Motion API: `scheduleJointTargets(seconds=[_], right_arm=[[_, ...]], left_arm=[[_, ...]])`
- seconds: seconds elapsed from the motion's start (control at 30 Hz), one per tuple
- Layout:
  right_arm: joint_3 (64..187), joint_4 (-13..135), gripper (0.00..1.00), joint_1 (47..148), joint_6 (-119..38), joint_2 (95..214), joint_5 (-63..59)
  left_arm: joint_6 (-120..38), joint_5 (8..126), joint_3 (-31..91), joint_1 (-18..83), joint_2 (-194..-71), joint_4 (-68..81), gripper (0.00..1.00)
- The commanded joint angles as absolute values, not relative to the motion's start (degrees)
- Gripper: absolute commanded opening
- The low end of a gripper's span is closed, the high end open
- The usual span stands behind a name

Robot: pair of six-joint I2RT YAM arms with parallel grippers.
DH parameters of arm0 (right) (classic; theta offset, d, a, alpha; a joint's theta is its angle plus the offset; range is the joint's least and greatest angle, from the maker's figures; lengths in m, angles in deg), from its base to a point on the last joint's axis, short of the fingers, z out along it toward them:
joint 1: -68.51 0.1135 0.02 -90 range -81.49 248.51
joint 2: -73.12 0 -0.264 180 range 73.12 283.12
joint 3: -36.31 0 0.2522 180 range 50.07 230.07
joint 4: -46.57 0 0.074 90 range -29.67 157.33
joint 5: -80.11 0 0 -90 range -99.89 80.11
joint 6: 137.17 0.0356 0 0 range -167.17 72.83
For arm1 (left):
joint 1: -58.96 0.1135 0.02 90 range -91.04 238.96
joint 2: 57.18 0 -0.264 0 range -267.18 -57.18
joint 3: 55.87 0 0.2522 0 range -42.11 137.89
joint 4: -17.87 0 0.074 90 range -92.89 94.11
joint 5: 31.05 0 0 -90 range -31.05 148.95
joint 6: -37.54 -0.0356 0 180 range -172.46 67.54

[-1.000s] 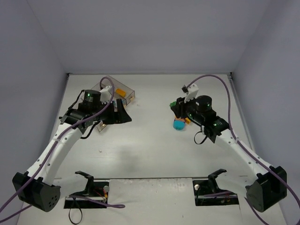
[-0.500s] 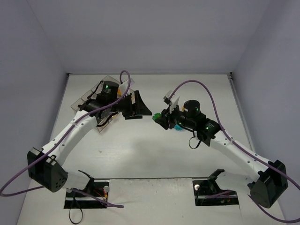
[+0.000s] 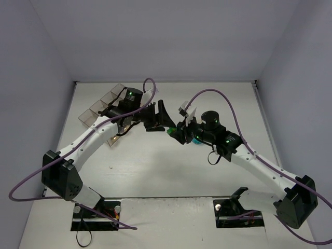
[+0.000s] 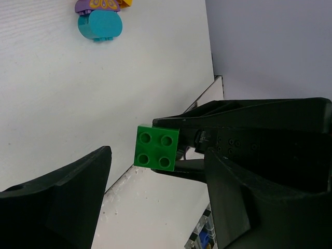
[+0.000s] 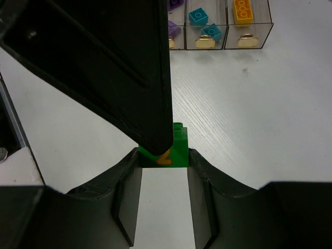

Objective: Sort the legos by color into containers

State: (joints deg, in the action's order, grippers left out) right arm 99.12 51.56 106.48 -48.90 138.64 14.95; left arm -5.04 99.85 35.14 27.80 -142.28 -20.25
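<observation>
Lots hidden here tbh. From the right wrist cam, a big black finger point(image 5: 119, 67) of the left gripper point(image 4: 155, 199) blocks most of the frame. Only a lower corner of the green lego point(image 5: 175, 150) shows, with one stud on top and a small orange mark on its face.

The right gripper point(image 5: 164, 168) is clamped on that brick, pads tight against both sides, around the middle of the table point(image 3: 155, 166). The left wrist cam gives the cleaner look: a glossy square 2x2 with four round studs.

The left gripper's jaws are spread wide with the brick in the gap between them. Looks like they aren't touching it, but it's hard to say from this angle.

The containers point(image 5: 228, 41) are clear smoky plastic, cut off at the top edge. Three bins show: one with two purple pieces, one with two cyan, one with one orange.

Lying on the table there's one rounded cyan lego point(image 4: 99, 25) with a purple lego point(image 4: 96, 5) touching it, mostly cropped.
</observation>
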Motion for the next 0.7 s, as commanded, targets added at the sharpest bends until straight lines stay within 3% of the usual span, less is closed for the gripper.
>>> scheduleJointTargets(seconds=[0.0, 0.3, 0.4, 0.43, 0.53, 0.57, 0.67], right_arm=[[101.4, 47.7, 0.00, 107.0, -49.0, 138.7, 15.5], [101.6, 47.7, 0.00, 107.0, -48.7, 138.9, 15.9], [101.5, 47.5, 0.00, 107.0, -48.6, 139.1, 16.1], [101.5, 47.4, 0.00, 107.0, -48.3, 139.4, 16.2], [101.6, 47.4, 0.17, 107.0, -48.0, 139.9, 16.6], [101.6, 47.3, 0.28, 107.0, -47.7, 139.9, 16.5], [101.3, 47.3, 0.46, 107.0, -47.3, 140.6, 15.7]], left_arm=[[-7.0, 100.1, 38.2, 26.8, -142.3, -18.7, 0.65], [-7.8, 100.9, 38.2, 25.6, -144.2, -17.7, 0.46], [-7.9, 100.9, 37.8, 25.5, -144.2, -17.1, 0.34], [-8.0, 101.0, 37.6, 25.5, -144.0, -16.6, 0.22], [-8.4, 100.3, 37.3, 25.5, -143.4, -16.7, 0.08], [-8.9, 99.6, 37.3, 25.5, -143.2, -16.9, 0.04], [-10.0, 97.9, 36.3, 25.7, -142.2, -17.3, 0.00]])
